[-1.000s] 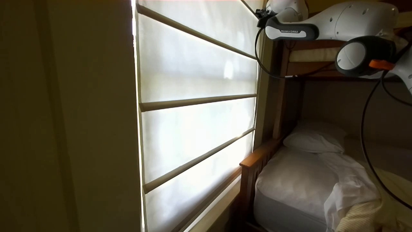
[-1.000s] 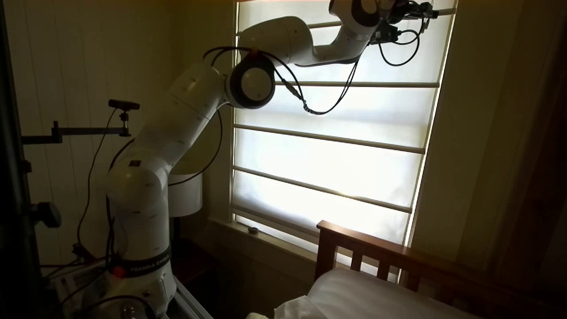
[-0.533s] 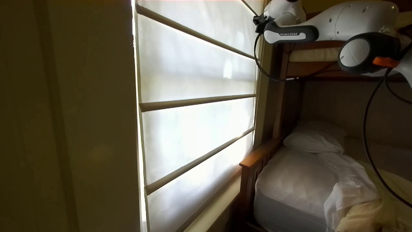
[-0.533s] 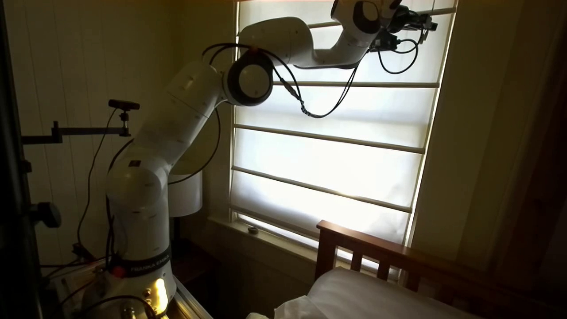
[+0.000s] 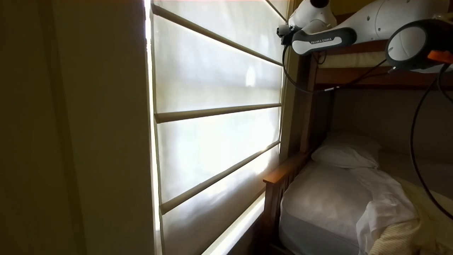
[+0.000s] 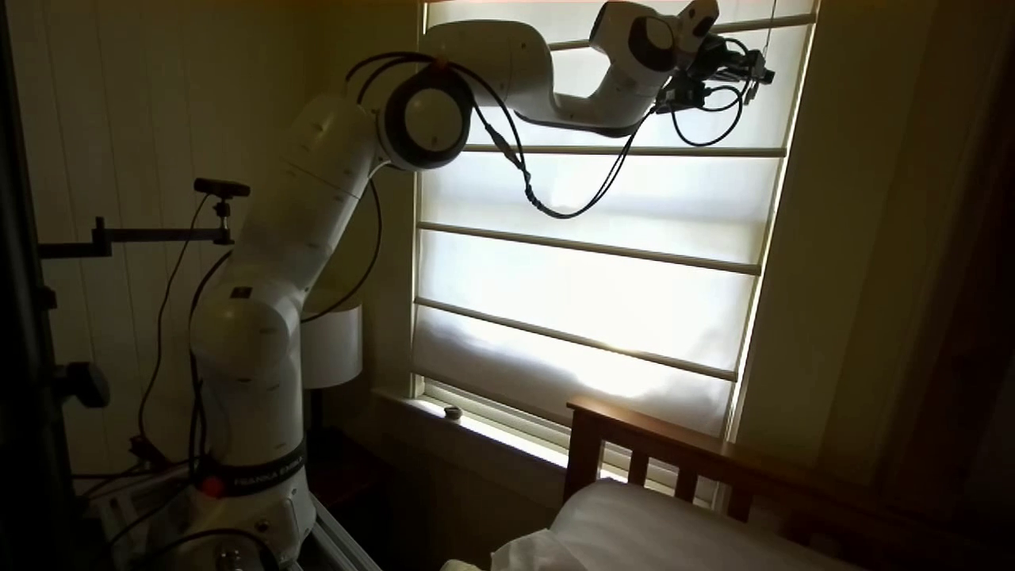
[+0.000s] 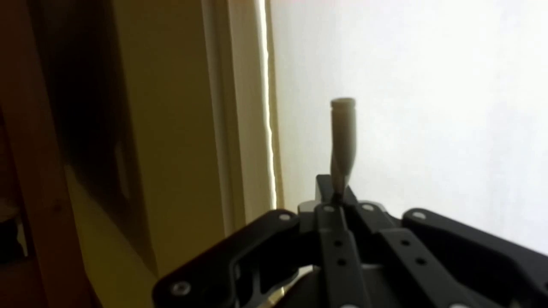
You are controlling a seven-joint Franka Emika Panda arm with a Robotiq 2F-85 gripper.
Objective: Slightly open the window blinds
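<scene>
1. End effector (image 7: 338, 196): narrow, jaws drawn together on the tapered end of a cord pull (image 7: 343, 137); the thicker part projects free.
2. Reason for this hold, as judged: the thick part should act as a stop, so that a downward draw does not slip off the end.
3. A thin cord (image 6: 771, 30) runs straight above the end effector in an exterior view; presumed under tension and carrying the fabric's weight.
4. The arm (image 6: 333, 159) reaches to the side of the window blinds (image 6: 591, 289) nearest the bed (image 5: 329, 194), presumably because the cord hangs there. Contact between end effector and fabric: cannot tell.
5. Location of window blinds: behind the end effector, bottom edge apart from the sill (image 6: 496, 434). A bright strip shows below that edge in both exterior views. Judged slightly open already; whether this suffices is undetermined.
6. Appearance: cream-white translucent fabric, strongly backlit, wide panels divided by darker horizontal folds. Lowest panel partly shadowed. Light leaks along a side edge.
</scene>
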